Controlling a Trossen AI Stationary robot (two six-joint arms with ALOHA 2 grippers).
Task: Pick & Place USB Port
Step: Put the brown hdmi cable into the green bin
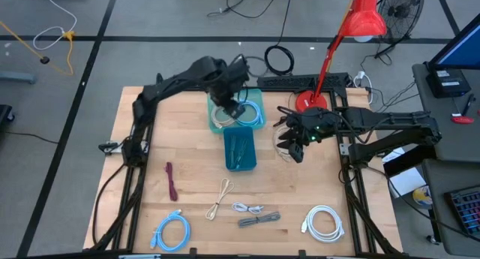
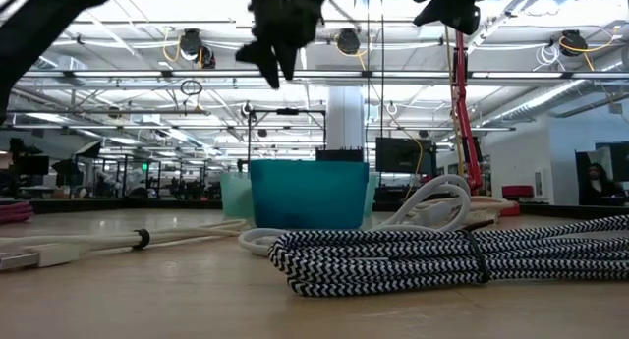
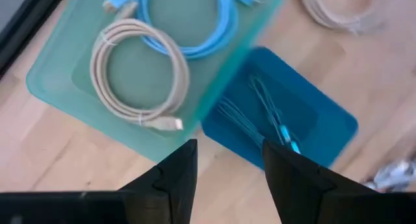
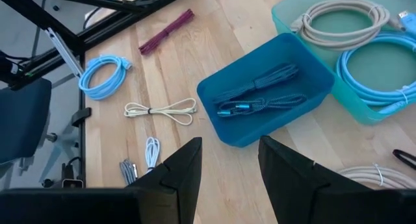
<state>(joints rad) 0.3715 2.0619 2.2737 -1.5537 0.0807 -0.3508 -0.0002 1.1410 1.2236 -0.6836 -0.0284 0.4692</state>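
Observation:
Several coiled USB cables are in play. A beige cable (image 3: 140, 74) and a light blue cable (image 3: 188, 23) lie in the pale teal tray (image 1: 214, 122). Two dark blue cables lie in the blue bin (image 1: 240, 165). My left gripper (image 3: 227, 165) hovers open and empty above the tray's near edge, beside the bin. My right gripper (image 4: 231, 159) hangs open and empty above the table just right of the bin (image 4: 224, 130). Another beige coil (image 1: 283, 131) lies on the wood under the right gripper.
Near the table's front edge lie a maroon cable (image 1: 172, 180), a thin beige cable (image 1: 220, 197), a small white cable (image 1: 247, 208), a braided black-and-white cable (image 1: 259, 219), a light blue coil (image 1: 171, 230) and a white coil (image 1: 324, 221). A red lamp (image 1: 364, 19) stands at the far right.

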